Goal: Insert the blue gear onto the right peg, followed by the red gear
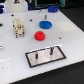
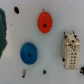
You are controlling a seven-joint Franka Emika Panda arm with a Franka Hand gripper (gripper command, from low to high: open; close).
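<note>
Nothing is done yet; blue gear [image 1: 45, 24] lies flat upper centre of the exterior view, red gear [image 1: 39, 35] just below it, both well apart from the right peg [image 1: 51, 50] at lower centre; only one gripper finger seen, so its state I cannot tell.

Below the pincer, the smaller gear [image 2: 45, 22] and the wider gear [image 2: 29, 53] lie apart on the table [image 1: 70, 35], with a socket block [image 2: 70, 50] off to one side of both. The plate [image 1: 59, 56] lies outside that patch, nearer the exterior view's front edge. The right peg [image 1: 51, 50] stands on it towards the exterior view's right.
</note>
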